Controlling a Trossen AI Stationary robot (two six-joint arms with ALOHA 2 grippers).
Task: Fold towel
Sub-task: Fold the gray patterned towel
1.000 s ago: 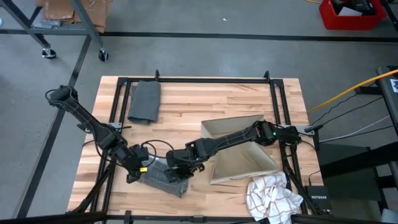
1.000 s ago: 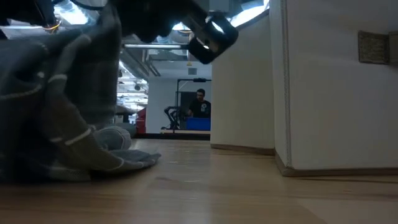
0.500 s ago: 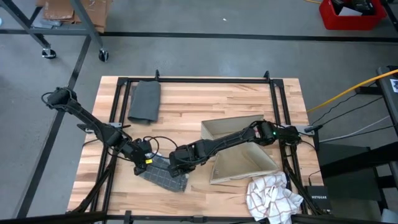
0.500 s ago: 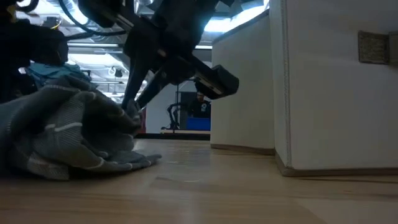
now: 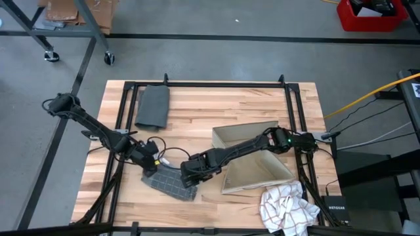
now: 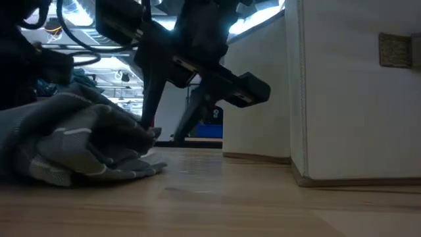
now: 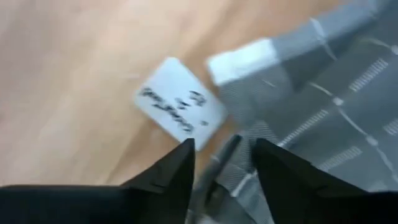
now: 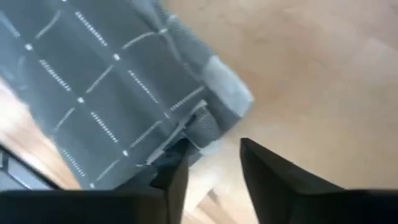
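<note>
The grey checked towel (image 5: pixel 169 184) lies bunched on the wooden table (image 5: pixel 216 111), just beside the near-left corner of the open cardboard box (image 5: pixel 252 160), between that box and the table's left edge. The left gripper (image 5: pixel 152 165) sits low at the towel's end farthest from the box; in its wrist view the two dark fingers (image 7: pixel 168 174) stand a little apart, with a fold of the towel (image 7: pixel 323 106) and its white label (image 7: pixel 180 102) just ahead of the tips, and nothing is pinched between them. The right gripper (image 5: pixel 191 172) reaches out past the box's left wall and hangs over the towel's box-side end; its fingers (image 8: pixel 267 171) are also parted, the towel's hemmed corner (image 8: pixel 208 102) lying right at the tips but not clamped. From table height the towel (image 6: pixel 79 145) rests as a low rumpled heap left of the box's pale wall (image 6: pixel 355 92), with dark arm links above it. Farther from the box, by the table's far-left corner, lies a darker folded cloth (image 5: pixel 153 107); a white checked cloth (image 5: pixel 287 206) is heaped by the box's near-right corner.
</note>
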